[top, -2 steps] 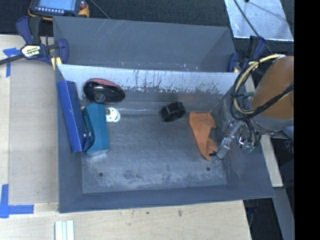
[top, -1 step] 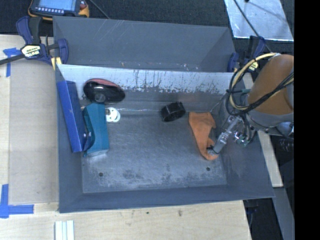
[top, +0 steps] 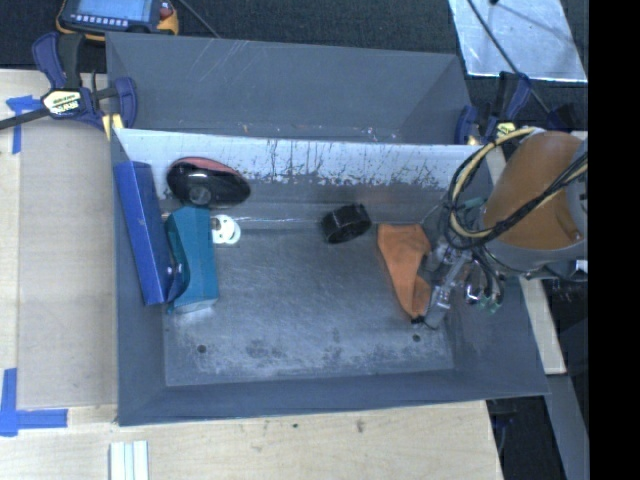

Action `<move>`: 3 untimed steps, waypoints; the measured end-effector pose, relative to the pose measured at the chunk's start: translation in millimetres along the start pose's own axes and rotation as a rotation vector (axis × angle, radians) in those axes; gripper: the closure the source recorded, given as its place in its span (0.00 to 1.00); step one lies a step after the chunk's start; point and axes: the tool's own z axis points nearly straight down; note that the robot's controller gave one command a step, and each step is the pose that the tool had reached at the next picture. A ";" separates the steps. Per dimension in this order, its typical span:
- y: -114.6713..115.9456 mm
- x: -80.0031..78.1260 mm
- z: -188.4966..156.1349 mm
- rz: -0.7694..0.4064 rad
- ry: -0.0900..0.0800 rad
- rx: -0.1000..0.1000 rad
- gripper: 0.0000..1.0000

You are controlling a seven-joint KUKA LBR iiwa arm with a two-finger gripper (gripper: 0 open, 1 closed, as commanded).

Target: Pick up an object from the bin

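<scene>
1. The gripper (top: 435, 306) hangs low at the right edge of the bin (top: 300, 318), at the near end of an orange-brown piece (top: 403, 260). Whether it is open or closed, I cannot tell.
2. This piece looks soft and folded, like cloth or leather. It lies along the right wall (maybe it slid there), so I judge it the nearest thing to pick.
3. Close beside it, a short black cylinder (top: 345, 224) sits by the far wall, hard and smooth.
4. Along the left edge lie a flat blue board (top: 138, 230), a teal box (top: 192, 258), a black oval thing (top: 207, 181) and a small white piece (top: 226, 231).
</scene>
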 end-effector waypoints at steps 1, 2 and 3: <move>27.0 -5.1 27.7 0.541 -0.005 -0.001 1.00; 27.0 -5.1 27.6 0.540 -0.005 -0.001 1.00; 26.7 -4.5 24.2 0.540 -0.003 0.000 1.00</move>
